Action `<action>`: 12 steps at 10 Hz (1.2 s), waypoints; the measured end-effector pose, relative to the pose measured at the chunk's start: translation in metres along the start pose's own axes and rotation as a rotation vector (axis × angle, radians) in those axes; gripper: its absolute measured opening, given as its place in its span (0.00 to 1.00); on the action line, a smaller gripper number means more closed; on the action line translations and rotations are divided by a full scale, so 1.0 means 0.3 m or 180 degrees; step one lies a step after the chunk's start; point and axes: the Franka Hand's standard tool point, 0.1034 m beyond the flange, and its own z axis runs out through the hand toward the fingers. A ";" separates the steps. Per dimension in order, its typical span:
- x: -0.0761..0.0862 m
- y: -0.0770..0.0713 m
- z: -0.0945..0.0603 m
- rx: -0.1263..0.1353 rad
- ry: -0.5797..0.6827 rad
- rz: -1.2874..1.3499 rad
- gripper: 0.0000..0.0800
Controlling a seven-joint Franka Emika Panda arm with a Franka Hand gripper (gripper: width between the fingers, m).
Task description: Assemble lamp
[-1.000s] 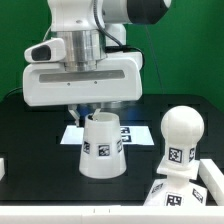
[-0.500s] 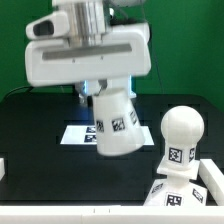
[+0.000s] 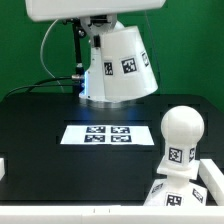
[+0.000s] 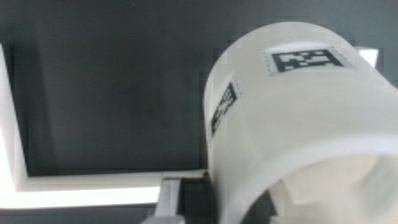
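Note:
The tapered white shade hangs high above the table, tilted, with a square tag on its side. My gripper is shut on its upper rim; the gripper body is mostly cut off by the exterior view's upper edge. In the wrist view the shade fills most of the picture's right half, and one dark finger lies against its wall. The ball-headed bulb stands on the square stepped base at the exterior view's lower right, well below and right of the shade.
The marker board lies flat on the black table below the shade. The white robot pedestal stands behind the shade. A white edge piece sits at the exterior view's left border. A green wall backs the scene.
My gripper has risen a long way with the shade in it. The shade left the table near the marker board, tilted, and moved up and toward the exterior view's right. Bulb and base stayed still.

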 end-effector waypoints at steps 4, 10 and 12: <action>0.028 0.028 -0.041 -0.0270 -0.0054 -0.0287 0.05; 0.292 -0.235 -0.056 -0.0657 0.0153 0.0098 0.05; 0.299 -0.266 -0.043 -0.0657 0.0180 0.0159 0.05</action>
